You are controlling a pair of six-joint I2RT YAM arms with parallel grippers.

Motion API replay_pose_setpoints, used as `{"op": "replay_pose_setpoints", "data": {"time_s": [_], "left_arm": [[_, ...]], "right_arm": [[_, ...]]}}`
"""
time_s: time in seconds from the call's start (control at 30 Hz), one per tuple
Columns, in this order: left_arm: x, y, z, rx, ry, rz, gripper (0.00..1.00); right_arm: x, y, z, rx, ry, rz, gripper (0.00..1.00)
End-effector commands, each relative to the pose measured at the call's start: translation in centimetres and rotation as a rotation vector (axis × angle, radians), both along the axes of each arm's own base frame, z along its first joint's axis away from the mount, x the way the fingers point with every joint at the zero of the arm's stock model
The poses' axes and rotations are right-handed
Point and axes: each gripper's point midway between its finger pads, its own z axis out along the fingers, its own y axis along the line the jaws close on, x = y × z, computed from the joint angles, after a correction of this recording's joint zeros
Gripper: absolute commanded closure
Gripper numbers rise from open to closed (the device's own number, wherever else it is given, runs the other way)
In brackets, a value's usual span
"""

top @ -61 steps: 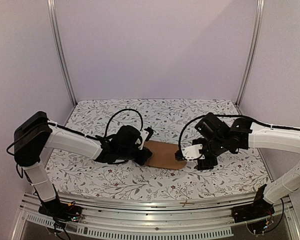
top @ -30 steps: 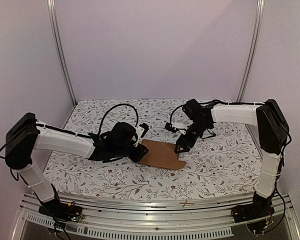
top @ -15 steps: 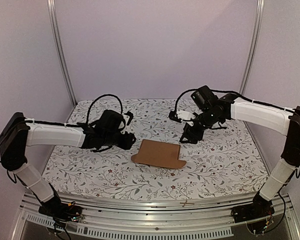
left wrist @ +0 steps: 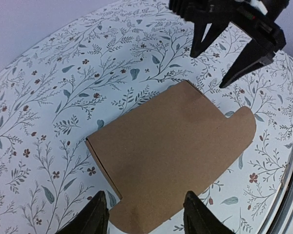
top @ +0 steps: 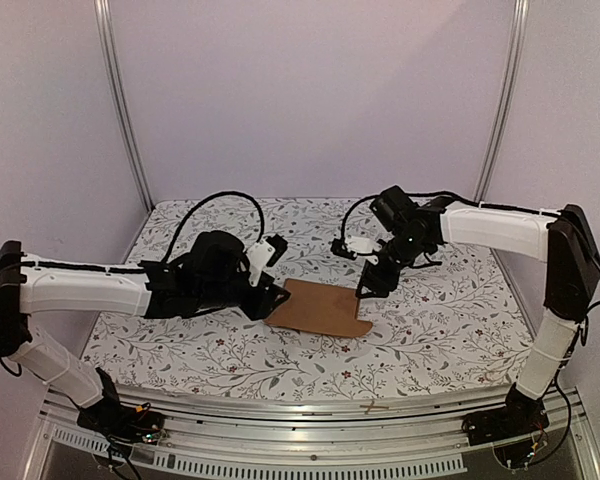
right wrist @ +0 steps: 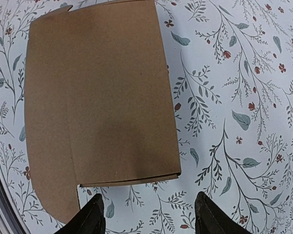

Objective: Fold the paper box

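On the flowered table [top: 435, 335] the paper box [top: 321, 308] lies flat, its long axis running left to right between the arms. The left hand [top: 269, 299], spread and empty, sits at the box's left end and looks nearer. The right hand [top: 367, 285], also spread and empty, hovers just beyond the box's far right corner.

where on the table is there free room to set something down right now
Free: the far strip of the table behind the left gripper and right gripper, and the near-right patch between the paper box and the front rail. Crowded: the middle, where both grippers flank the box.
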Motion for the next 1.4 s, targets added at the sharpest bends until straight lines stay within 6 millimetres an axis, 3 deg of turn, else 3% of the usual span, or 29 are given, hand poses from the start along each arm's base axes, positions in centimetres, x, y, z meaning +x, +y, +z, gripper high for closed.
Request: {"op": "replay_pose_setpoints", "data": {"time_s": [0.0, 0.1, 0.2, 0.3, 0.47, 0.63, 0.7, 0.93, 1.03, 1.2, 1.37], "left_arm": [[2.3, 2.0, -1.6, 0.101, -0.046, 0.074, 0.45], [4.9, 2.5, -2.9, 0.104, 0.056, 0.167, 0.43], [7.6, 1.8, -3.9, 0.094, 0.118, 0.219, 0.42], [9.1, 0.4, -3.8, 0.065, 0.138, 0.216, 0.43], [11.8, -2.0, -3.8, 0.053, 0.154, 0.164, 0.42], [13.9, -4.5, -5.6, 0.031, 0.246, 0.093, 0.42], [14.2, -5.3, -6.0, 0.020, 0.251, 0.066, 0.42], [13.5, -6.1, -8.1, 0.016, 0.291, 0.001, 0.43], [12.4, -5.3, -9.0, 0.027, 0.324, -0.004, 0.44], [10.0, -3.3, -9.7, 0.031, 0.382, 0.031, 0.47], [6.8, -0.8, -10.4, 0.004, 0.443, 0.081, 0.50]], "right_arm": [[-3.1, -1.7, 1.0, -0.068, -0.109, 0.126, 0.39], [-3.9, -1.9, 0.6, -0.165, -0.220, 0.169, 0.39], [-3.3, -1.3, 0.7, -0.152, -0.232, 0.145, 0.42], [-3.3, -0.1, 1.1, -0.102, -0.204, 0.138, 0.44], [-6.2, 0.4, 1.0, -0.097, -0.180, 0.239, 0.43], [-9.8, 0.0, -0.6, -0.293, -0.391, 0.401, 0.41], [-10.3, 0.1, -0.9, -0.346, -0.470, 0.412, 0.40], [-9.6, 0.6, -2.5, -0.481, -0.629, 0.382, 0.44], [-8.2, 0.1, -3.2, -0.555, -0.696, 0.344, 0.48], [-7.5, -1.0, -3.2, -0.542, -0.704, 0.312, 0.59], [-4.6, -3.9, -3.9, -0.544, -0.644, 0.235, 0.63]]}}
